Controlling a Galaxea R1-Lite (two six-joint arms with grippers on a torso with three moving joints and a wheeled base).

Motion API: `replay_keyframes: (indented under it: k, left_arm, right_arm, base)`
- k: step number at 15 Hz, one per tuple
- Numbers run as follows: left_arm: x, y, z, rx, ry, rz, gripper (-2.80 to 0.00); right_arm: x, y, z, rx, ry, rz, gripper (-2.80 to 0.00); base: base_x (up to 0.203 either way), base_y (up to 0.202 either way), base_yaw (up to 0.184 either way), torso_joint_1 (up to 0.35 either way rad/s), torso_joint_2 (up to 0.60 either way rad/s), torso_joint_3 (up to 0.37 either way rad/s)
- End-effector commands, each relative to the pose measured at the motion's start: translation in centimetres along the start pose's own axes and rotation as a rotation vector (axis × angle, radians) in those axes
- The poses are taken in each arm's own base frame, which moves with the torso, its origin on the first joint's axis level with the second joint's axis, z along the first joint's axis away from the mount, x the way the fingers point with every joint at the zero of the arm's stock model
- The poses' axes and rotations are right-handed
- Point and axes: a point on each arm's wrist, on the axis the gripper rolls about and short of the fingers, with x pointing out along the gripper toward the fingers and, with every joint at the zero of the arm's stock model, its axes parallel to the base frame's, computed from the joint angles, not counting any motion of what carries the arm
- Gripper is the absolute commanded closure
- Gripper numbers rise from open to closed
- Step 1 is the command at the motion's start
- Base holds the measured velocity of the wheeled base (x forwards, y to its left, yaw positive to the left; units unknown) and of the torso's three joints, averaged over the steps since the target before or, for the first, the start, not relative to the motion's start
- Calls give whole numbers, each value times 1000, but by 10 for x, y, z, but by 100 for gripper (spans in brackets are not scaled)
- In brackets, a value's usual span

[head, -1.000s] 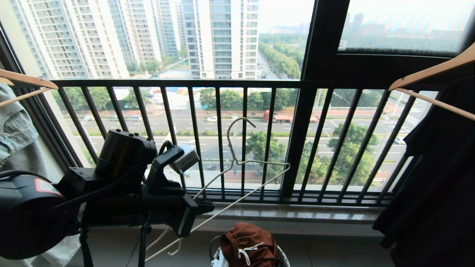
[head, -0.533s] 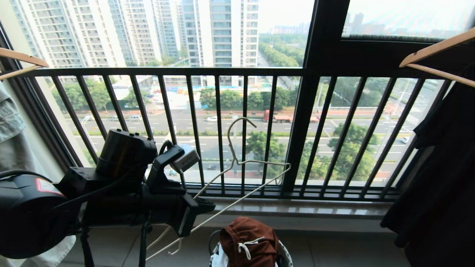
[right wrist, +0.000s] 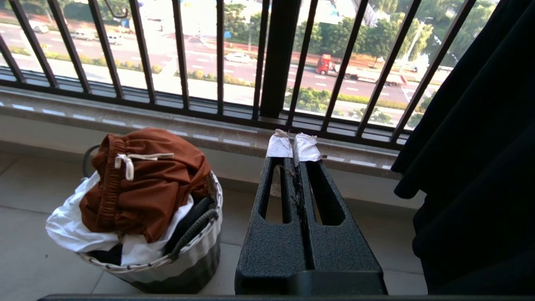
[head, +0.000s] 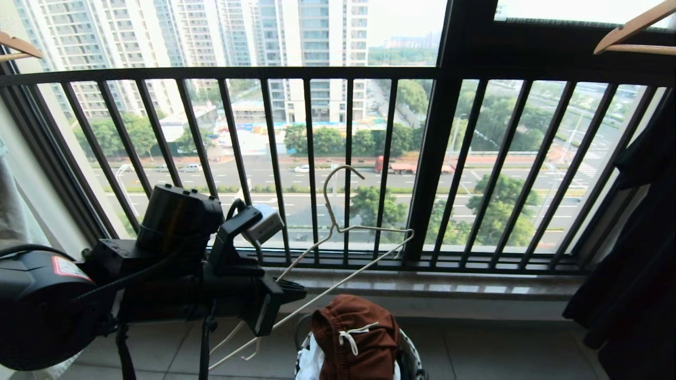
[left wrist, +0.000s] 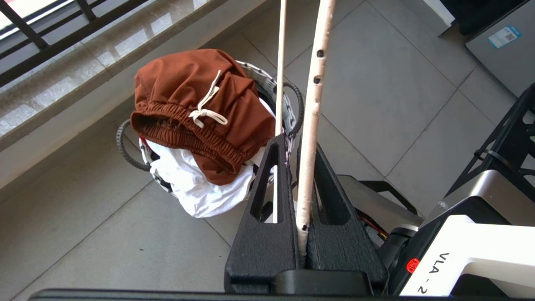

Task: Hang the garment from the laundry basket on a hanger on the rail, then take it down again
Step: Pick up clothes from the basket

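Note:
The garment [head: 354, 338], rust-brown shorts with a white drawstring, lies heaped on top of the laundry basket [head: 409, 359] on the floor by the window sill. It shows in the left wrist view too, the garment [left wrist: 196, 104] over the basket [left wrist: 125, 146], and in the right wrist view, the garment [right wrist: 146, 179] in the basket [right wrist: 184, 259]. My left gripper [head: 296, 289] is shut on the cream hanger [head: 369, 228], held up and left of the basket, hook upward. The hanger's arm [left wrist: 311, 125] is pinched between the jaws of the left gripper [left wrist: 292, 146]. The right gripper [right wrist: 292, 144] is shut and holds nothing, to the right of the basket. The rail is out of view.
A black balustrade [head: 338, 74] and stone sill [head: 422, 287] close off the front. Light-wood hangers [head: 628, 31] hang at the upper right, with dark clothing [head: 634, 264] below them. White cloth [left wrist: 196, 192] lies under the shorts. A grey cabinet [left wrist: 497, 46] stands behind.
The whole head view has shifted: balustrade and wooden hangers sit higher in the picture and more of the basket shows. The left arm with the hanger keeps its place in the picture.

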Motion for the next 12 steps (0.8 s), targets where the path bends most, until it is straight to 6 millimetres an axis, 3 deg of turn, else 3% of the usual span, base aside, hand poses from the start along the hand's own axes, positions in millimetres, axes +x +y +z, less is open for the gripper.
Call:
replay_keyframes:
  k: [1,12]
  left_arm:
    - [0,0,0,0,0,-2,0]
    - [2,0,-1,0,4,-2,0]
  right_arm:
    - [0,0,0,-1,1,1,0]
    - [0,0,0,0,1,2,0]
  base:
    - [0,0,0,-199,501,293]
    - [0,0,0,-160,478,317]
